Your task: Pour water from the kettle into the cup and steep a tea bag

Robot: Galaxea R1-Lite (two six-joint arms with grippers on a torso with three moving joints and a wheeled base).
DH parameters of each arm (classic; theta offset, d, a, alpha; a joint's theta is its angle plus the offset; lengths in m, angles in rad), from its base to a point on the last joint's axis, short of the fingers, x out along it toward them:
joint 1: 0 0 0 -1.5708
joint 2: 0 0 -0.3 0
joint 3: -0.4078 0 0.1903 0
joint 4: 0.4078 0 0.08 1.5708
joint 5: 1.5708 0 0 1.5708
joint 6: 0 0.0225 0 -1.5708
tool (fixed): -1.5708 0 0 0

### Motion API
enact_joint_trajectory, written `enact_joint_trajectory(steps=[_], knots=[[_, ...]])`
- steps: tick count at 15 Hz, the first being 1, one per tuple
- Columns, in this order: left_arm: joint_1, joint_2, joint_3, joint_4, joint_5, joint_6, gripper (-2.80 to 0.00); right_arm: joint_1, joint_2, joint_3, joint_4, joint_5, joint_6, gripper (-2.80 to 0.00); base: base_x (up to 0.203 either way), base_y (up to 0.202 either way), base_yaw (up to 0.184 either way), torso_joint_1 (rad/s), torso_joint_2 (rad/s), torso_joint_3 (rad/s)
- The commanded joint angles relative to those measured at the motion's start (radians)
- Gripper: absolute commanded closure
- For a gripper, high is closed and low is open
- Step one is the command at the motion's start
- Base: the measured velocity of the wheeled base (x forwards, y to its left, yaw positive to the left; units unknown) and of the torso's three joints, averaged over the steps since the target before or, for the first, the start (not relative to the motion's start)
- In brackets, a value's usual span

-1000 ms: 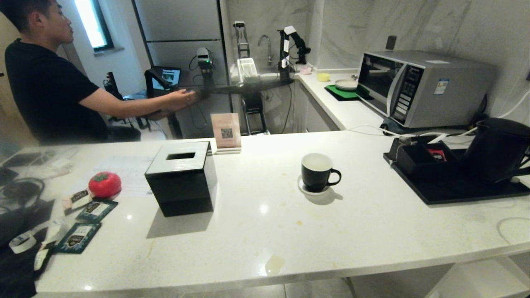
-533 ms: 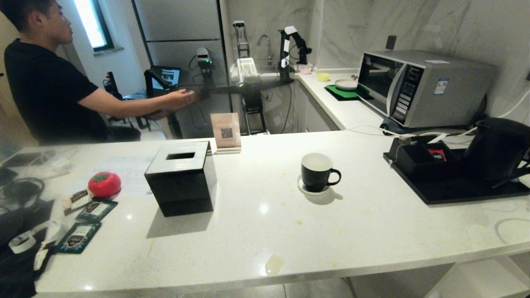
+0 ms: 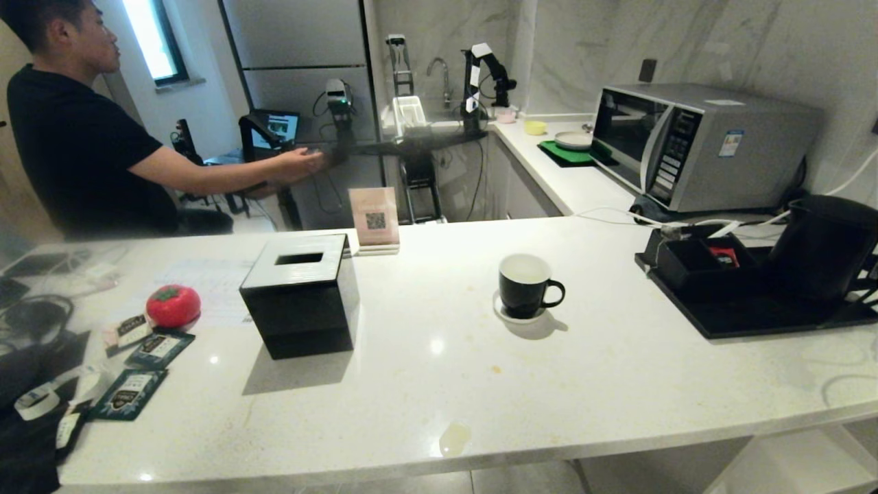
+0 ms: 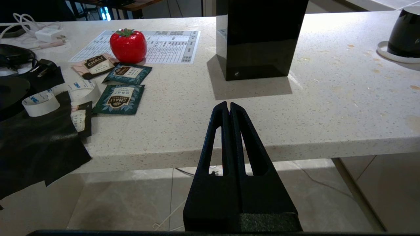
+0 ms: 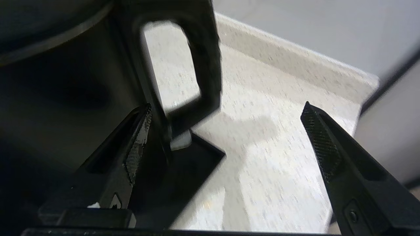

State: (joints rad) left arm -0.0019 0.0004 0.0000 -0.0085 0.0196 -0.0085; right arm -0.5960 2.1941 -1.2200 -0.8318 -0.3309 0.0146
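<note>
The tall black kettle [image 3: 823, 247] stands on a black tray [image 3: 754, 319] at the counter's far right. My right gripper [image 5: 226, 105] is open wide beside the kettle's loop handle [image 5: 206, 65]. One finger [image 5: 137, 147] lies against the kettle's body side of the handle, and the other finger [image 5: 323, 144] hangs over bare counter. Nothing is held. The black cup [image 3: 525, 285] sits on its white saucer [image 3: 504, 314] mid-counter, empty. My left gripper [image 4: 228, 105] is shut and parked higher than the counter's front edge. Tea bag sachets lie at the counter's far left.
A black tissue box [image 3: 302, 295] stands left of centre. A red tomato-shaped object [image 3: 173, 305] and teal sachets [image 3: 130, 391] lie at the far left. A microwave [image 3: 699, 144] sits behind the tray. A person [image 3: 82, 151] sits behind the counter at the left.
My right gripper's fingers have spread wider next to the kettle's handle. The cup, the kettle and the left arm have not moved.
</note>
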Motion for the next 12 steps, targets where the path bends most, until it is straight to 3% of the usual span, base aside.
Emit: enact_joint_trajectory(steps=[1, 9, 10, 12], knots=[[0.0, 0.0, 0.0, -0.001, 0.0, -0.001, 0.0, -0.003, -0.06, 0.083, -0.02, -0.002, -0.001, -2.8, 0.0, 0.0, 0.0, 0.0, 0.0, 0.0], [0.0, 0.0, 0.0, -0.001, 0.0, -0.001, 0.0, -0.004, -0.295, 0.401, -0.055, 0.004, 0.003, -2.8, 0.0, 0.0, 0.0, 0.0, 0.0, 0.0], [0.0, 0.0, 0.0, -0.001, 0.0, -0.001, 0.0, -0.004, -0.332, 0.444, -0.055, 0.006, 0.003, 0.0, 0.0, 0.0, 0.0, 0.0, 0.0, 0.0], [0.0, 0.0, 0.0, -0.001, 0.0, -0.001, 0.0, -0.003, -0.408, 0.531, -0.055, 0.008, 0.004, 0.0, 0.0, 0.0, 0.0, 0.0, 0.0, 0.0]])
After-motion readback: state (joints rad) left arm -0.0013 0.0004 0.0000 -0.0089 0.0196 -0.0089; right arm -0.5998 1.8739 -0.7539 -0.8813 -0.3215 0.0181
